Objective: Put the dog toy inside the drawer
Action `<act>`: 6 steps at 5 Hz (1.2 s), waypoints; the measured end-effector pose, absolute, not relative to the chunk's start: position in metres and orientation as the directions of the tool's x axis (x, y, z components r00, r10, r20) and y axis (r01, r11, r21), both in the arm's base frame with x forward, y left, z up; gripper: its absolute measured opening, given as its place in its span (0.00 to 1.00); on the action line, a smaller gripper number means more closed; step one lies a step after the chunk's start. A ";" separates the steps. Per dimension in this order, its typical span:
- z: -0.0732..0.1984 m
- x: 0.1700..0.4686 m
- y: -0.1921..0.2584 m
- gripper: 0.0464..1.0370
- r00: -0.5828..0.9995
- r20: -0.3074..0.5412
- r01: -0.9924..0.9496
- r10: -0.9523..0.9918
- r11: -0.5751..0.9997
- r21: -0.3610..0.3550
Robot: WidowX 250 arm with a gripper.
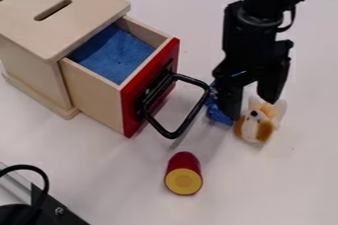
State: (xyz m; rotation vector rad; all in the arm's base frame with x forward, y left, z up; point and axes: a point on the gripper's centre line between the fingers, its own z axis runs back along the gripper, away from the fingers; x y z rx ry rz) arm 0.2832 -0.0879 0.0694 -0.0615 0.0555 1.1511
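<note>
From my camera I see my black two-finger gripper (251,106) with its fingers apart, right by the brown-and-white plush dog toy (254,126). The dog lies on the white table (119,177), outside the open red-fronted drawer (150,87), beyond its black handle (188,123), near a red-and-yellow cylinder (184,173).

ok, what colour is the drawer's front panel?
The drawer's front panel is red; camera view.

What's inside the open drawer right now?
In the pulled-out part of the drawer, a blue layer covers the floor, and I see no toy on it. The rear of the drawer is hidden beneath the box's wooden top, as is anything under the blue layer.
</note>
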 end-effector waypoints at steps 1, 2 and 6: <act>0.056 0.301 -0.095 0.96 0.418 -0.090 -0.908 0.904 0.418 -0.015; 0.040 0.316 -0.098 0.96 0.423 -0.107 -0.906 0.900 0.423 -0.021; 0.000 0.327 -0.098 0.66 0.444 -0.131 -0.892 0.886 0.451 0.023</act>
